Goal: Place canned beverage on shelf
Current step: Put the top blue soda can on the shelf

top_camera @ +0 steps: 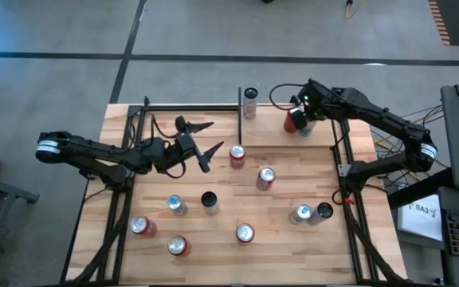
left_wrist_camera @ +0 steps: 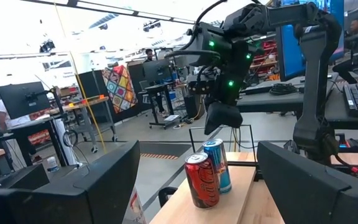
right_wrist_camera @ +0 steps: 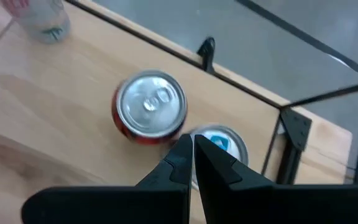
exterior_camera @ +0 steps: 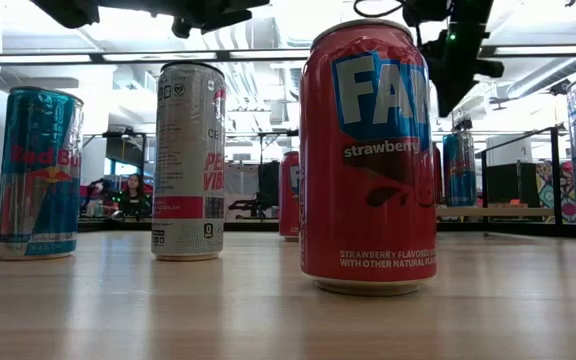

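The shelf (top_camera: pixel 273 131) is a light-wood board with black rods at the table's far right. On it a red can (right_wrist_camera: pixel 149 106) and a blue can (right_wrist_camera: pixel 224 142) stand upright on their bases, side by side, and also show in the left wrist view as red can (left_wrist_camera: pixel 202 180) and blue can (left_wrist_camera: pixel 217 163). My right gripper (right_wrist_camera: pixel 192 148) hovers shut above the gap between them, pointing steeply down and touching neither. My left gripper (top_camera: pixel 205 139) hangs open in the air left of the table's middle, pointing toward the shelf, with nothing between its fingers.
A white can (top_camera: pixel 250 104) stands at the shelf's far left corner. Several cans stand loose on the tabletop, among them red ones (top_camera: pixel 237 155) (top_camera: pixel 265 177), a white one with a black top (top_camera: pixel 209 201) and a blue one (top_camera: pixel 302 213). Black frame posts (top_camera: pixel 343 159) run along the table's sides.
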`<action>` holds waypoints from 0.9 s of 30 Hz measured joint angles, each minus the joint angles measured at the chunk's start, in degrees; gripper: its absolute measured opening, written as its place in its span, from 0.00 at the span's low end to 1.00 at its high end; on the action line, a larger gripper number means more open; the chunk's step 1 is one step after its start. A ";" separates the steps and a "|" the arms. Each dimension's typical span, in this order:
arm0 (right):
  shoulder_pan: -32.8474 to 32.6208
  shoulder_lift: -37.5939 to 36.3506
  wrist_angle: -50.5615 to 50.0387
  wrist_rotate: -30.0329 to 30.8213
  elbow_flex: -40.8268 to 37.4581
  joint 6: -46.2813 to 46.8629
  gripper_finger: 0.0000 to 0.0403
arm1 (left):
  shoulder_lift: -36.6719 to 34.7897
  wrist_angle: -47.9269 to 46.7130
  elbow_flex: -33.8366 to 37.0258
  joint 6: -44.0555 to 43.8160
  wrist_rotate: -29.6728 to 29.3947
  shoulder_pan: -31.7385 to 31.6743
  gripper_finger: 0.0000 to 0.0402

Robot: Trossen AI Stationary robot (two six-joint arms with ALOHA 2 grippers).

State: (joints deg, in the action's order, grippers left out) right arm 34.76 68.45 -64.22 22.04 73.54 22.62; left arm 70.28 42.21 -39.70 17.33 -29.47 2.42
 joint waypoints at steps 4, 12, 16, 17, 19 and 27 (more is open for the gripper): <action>0.00 0.00 1.49 0.03 -1.89 -0.08 0.02 | 0.00 -0.30 0.00 -0.64 0.00 0.00 0.77; 0.00 -0.02 2.30 0.94 -6.17 -0.08 0.02 | 0.00 -0.32 0.00 -1.34 0.00 0.00 0.77; 0.00 -0.07 2.35 0.99 -6.54 -0.92 0.02 | 0.00 -0.32 0.00 -1.44 0.00 0.00 0.77; 0.00 -0.07 2.29 0.85 -6.54 -1.43 0.02 | 0.00 -0.31 0.00 -1.58 0.00 0.00 0.77; 0.00 -0.08 2.10 0.36 -6.54 -2.51 0.02 | 0.00 -0.30 0.00 -1.77 0.00 0.00 0.77; -0.02 -0.30 -0.55 0.16 -6.54 -5.80 0.02 | 0.00 -0.30 0.00 -1.84 0.00 0.00 0.77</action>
State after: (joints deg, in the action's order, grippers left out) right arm 34.74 68.15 -64.77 22.20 67.00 16.83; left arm 70.28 41.91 -39.70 15.49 -29.47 2.42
